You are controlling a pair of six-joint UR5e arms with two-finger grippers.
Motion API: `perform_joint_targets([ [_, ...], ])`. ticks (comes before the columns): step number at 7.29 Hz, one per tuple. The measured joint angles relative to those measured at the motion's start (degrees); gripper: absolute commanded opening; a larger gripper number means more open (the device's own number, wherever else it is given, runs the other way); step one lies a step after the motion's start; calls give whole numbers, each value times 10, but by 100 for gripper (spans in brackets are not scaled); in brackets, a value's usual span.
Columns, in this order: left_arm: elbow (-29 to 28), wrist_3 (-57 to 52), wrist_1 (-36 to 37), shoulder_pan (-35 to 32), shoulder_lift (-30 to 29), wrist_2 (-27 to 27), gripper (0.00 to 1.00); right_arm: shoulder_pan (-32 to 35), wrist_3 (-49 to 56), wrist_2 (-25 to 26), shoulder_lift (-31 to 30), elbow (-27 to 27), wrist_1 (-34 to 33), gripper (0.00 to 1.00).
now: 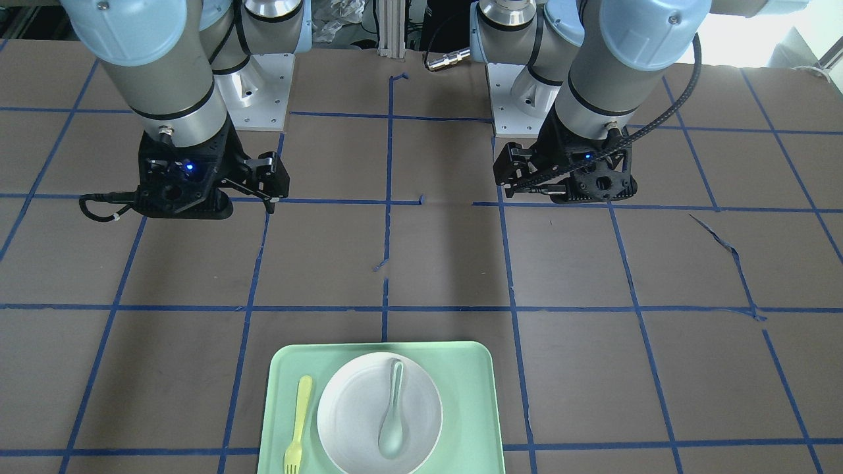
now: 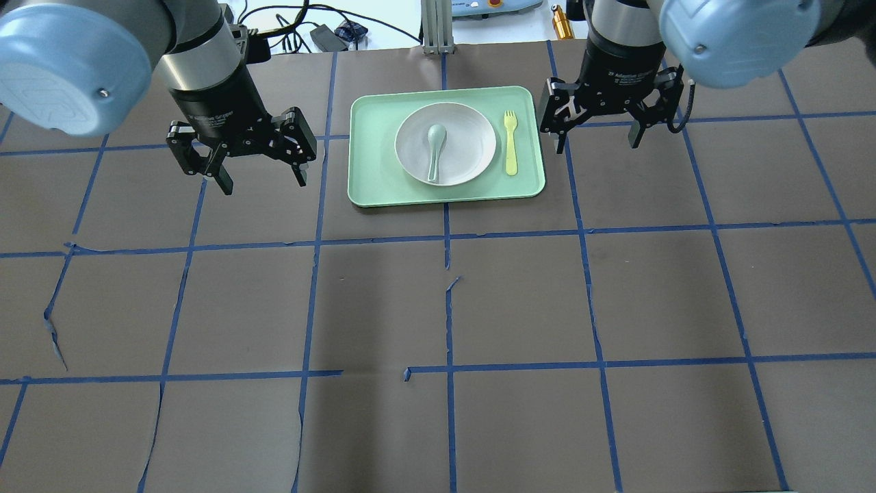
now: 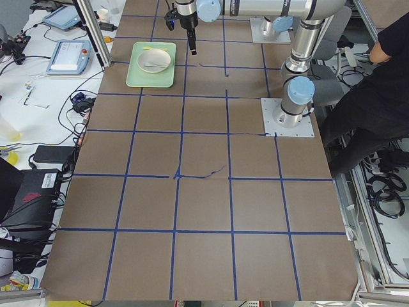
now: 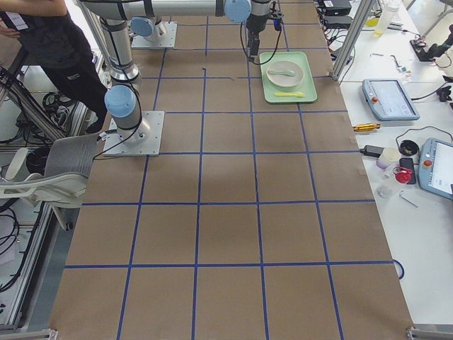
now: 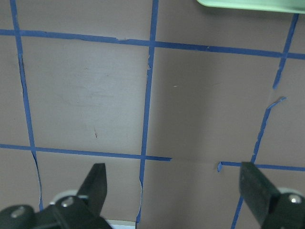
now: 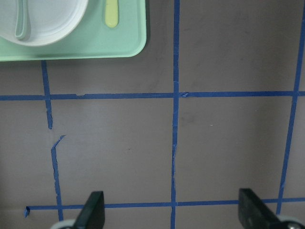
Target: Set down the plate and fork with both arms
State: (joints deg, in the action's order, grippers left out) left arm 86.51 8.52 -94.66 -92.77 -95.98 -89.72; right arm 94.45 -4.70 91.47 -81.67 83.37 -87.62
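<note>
The off-white plate (image 2: pixel 465 140) lies on the pale green tray (image 2: pixel 369 171) at the far middle of the table. The pale yellow fork (image 2: pixel 510 133) lies on the tray just right of the plate. My left gripper (image 2: pixel 263 181) hangs open and empty above the table, left of the tray. My right gripper (image 2: pixel 597 145) hangs open and empty just right of the tray, near the fork. The right wrist view shows the plate (image 6: pixel 47 19) and the fork's handle (image 6: pixel 111 14) at its top left. The left wrist view shows only the tray's edge (image 5: pixel 248 4).
A pale grey-green spoon (image 2: pixel 435 144) lies on the plate. The brown table cover (image 2: pixel 445 308) carries a blue tape grid, torn in places. Operator gear sits beyond the table's far edge (image 2: pixel 438 41). A person (image 3: pixel 383 96) stands beside the robot's base.
</note>
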Motion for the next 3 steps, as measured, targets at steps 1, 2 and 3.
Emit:
perform_joint_targets([
  [1,-1,-1,0,0,1,0,100,0,-2,-3,-3,0,4,100],
  [2,-1,-1,0,-1,3,0,100,2,-5,-5,-4,1,5,100],
  [3,-1,-1,-1,-4,4,1,100,2,-7,-6,-5,1,7,100],
])
